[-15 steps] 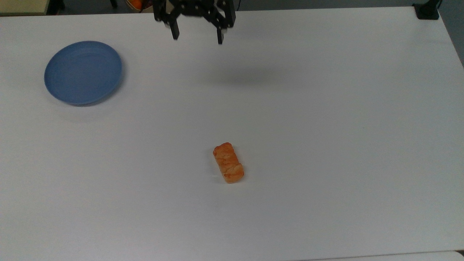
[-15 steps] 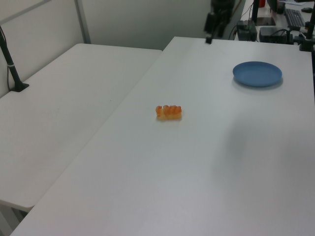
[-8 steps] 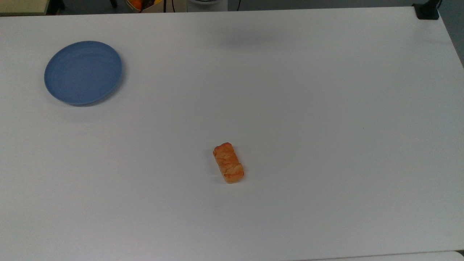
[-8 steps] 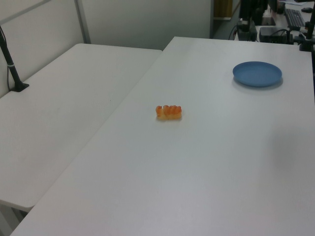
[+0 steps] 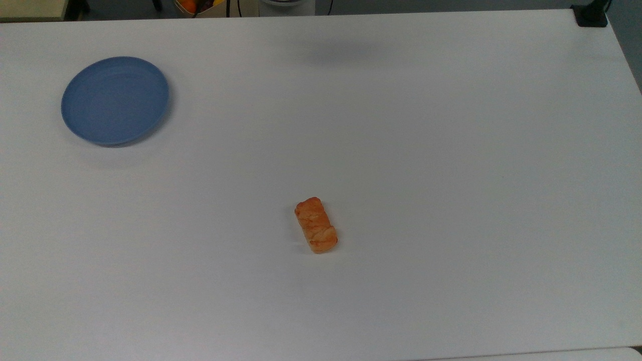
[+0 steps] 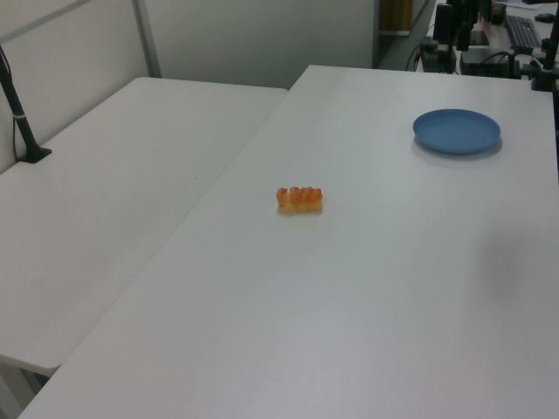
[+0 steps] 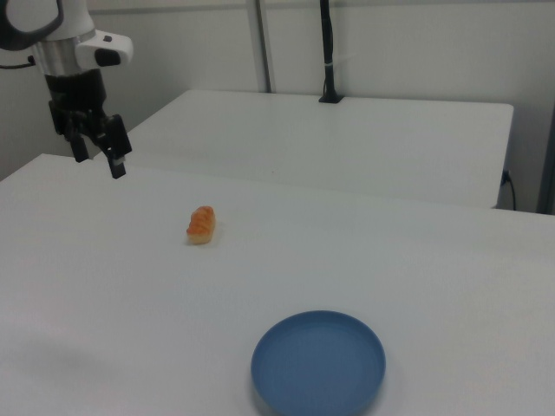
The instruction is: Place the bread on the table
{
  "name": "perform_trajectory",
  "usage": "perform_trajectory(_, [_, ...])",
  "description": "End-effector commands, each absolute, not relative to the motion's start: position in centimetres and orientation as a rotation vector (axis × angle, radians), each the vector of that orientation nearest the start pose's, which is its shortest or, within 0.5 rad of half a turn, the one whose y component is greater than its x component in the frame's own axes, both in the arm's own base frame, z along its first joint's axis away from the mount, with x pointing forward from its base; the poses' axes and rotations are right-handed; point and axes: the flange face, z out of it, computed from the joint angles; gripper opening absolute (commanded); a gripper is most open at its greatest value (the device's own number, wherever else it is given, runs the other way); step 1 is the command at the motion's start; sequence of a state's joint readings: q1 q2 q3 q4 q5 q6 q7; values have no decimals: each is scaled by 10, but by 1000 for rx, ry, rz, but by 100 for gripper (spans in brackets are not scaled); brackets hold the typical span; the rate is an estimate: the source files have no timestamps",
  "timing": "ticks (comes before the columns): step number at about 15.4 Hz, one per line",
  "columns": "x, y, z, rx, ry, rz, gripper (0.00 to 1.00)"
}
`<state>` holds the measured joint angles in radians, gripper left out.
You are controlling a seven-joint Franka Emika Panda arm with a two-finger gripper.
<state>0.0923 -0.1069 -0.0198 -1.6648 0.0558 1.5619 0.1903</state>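
Note:
The bread [image 5: 316,225] [image 6: 300,199] [image 7: 201,224], a small golden-orange braided roll, lies flat on the white table [image 5: 451,175] [image 6: 393,288] [image 7: 416,260] near its middle. Nothing touches it. In the right view my gripper [image 7: 100,162] hangs in the air at the right view's upper left, well above the tabletop and off to the left of the bread. Its two black fingers are spread apart and hold nothing.
A round blue plate [image 5: 115,100] [image 6: 457,131] [image 7: 318,362] with nothing on it sits far from the bread. A second white table [image 6: 131,157] [image 7: 347,139] adjoins this one, with a black pole [image 6: 17,105] [image 7: 327,52] clamped on it. A black clamp [image 5: 592,15] sits at a table corner.
One second ago the open gripper hung at the top view's upper edge; it has since moved out of the top view. The bread and the plate have not moved.

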Motion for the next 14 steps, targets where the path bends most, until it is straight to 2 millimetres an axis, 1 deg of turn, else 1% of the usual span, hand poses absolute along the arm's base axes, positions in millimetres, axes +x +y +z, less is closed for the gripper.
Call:
perform_trajectory(1, [543, 39, 622, -3078, 35, -128, 100])
perform_trajectory(2, [550, 39, 618, -3077, 18, -152, 100])
perform_trajectory(3, [559, 37, 621, -3073, 17, -188, 100])
perform_trajectory(5, [570, 25, 610, -3075, 11, -172, 100])
perform_trajectory(7, [569, 28, 615, -3074, -13, -181, 100])
perform_trajectory(9, [569, 28, 615, -3075, -32, -179, 100])
perform_trajectory(14, [569, 28, 614, -3075, -16, -174, 100])
